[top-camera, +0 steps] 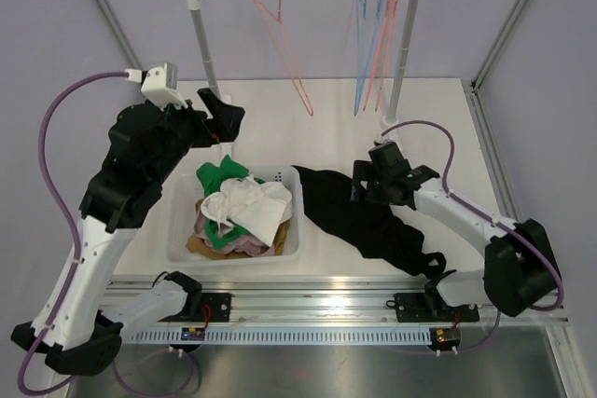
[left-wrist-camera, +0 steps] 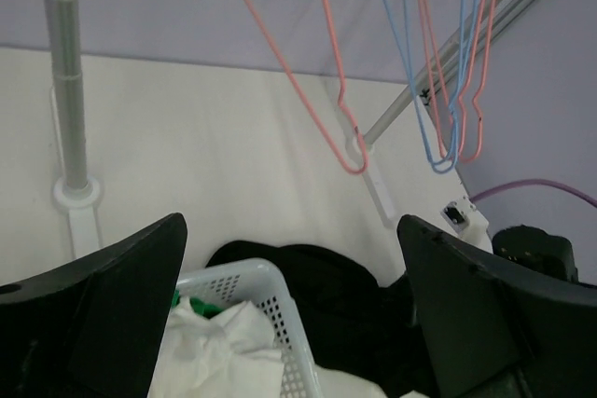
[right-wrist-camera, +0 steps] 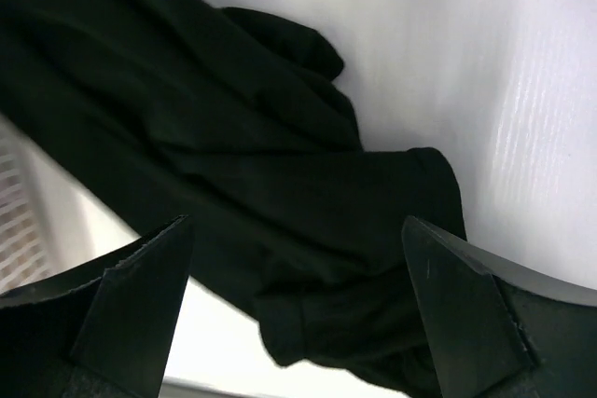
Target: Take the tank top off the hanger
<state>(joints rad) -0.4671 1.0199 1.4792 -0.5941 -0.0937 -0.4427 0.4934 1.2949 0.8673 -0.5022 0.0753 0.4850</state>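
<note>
Probably limp and light, the black fabric tank top [top-camera: 373, 221] lies crumpled on the white counter [top-camera: 448, 128]; I'd pinch a bunched fold. Both arms' jaws gape, empty.

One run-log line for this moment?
black fabric tank top: off wire hangers, on white table; left gripper: open; right gripper: open

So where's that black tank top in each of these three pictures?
Top external: black tank top lies on the table, right of the white basket.
Left wrist: bottom centre, just beyond the basket's corner.
Right wrist: fills most of the frame; basket mesh at the left edge.
Shared landmark: the white basket.
</note>
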